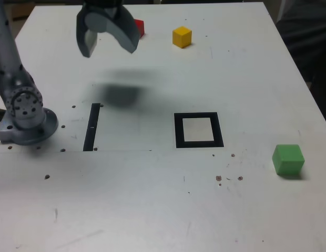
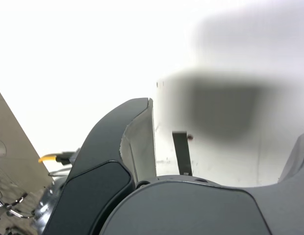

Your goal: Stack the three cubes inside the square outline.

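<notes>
Tabletop [image 1: 152, 210], white and wide, carries everything, with the arm's base [image 1: 26, 118] bolted at the exterior view's left edge. The hand [image 1: 108, 46] hangs high over the far part, jaws spread and holding nothing, its shadow on the surface below. The square outline [image 1: 199, 129] sits near the middle, empty, with a narrow black strip [image 1: 91, 126] well apart toward the exterior view's left. The green cube [image 1: 288, 159] lies nearer the camera toward the exterior view's right edge, well apart from the outline. The yellow cube [image 1: 182, 37] rests far back, and the red cube [image 1: 139, 27] is just behind the hand, partly hidden by one jaw. No cube is stacked yet. The red cube looks the likeliest first pick, but a descent slightly off line could knock it with a jaw tip and push it toward the far edge. The green cube, close to the right edge, could likewise be nudged off. Open room is generous around the outline and between cubes, so approaches from above seem unobstructed.
</notes>
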Action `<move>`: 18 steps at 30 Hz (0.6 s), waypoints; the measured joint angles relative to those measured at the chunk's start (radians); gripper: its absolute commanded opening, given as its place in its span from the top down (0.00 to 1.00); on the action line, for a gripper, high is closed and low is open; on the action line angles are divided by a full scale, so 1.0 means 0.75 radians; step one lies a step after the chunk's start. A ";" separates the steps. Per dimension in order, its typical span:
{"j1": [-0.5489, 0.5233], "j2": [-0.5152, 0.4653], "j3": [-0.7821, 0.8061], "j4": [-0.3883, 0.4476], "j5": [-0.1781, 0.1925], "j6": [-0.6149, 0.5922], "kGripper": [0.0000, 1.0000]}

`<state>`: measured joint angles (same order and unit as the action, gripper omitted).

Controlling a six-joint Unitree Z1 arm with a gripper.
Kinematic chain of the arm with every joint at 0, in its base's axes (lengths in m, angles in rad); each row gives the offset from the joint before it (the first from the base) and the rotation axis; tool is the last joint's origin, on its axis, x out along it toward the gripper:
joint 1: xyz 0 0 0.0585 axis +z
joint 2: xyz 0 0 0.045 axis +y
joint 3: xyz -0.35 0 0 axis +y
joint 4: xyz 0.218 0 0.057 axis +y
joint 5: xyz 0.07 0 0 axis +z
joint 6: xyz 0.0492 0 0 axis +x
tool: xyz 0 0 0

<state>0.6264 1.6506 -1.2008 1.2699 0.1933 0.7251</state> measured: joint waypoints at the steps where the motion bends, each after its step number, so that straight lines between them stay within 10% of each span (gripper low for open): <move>1: 0.034 0.015 -0.020 0.000 0.002 0.025 0.00; 18: 0.404 0.328 -0.457 0.031 -0.006 0.325 0.00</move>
<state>0.9297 1.8970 -1.5433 1.2930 0.1891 0.9686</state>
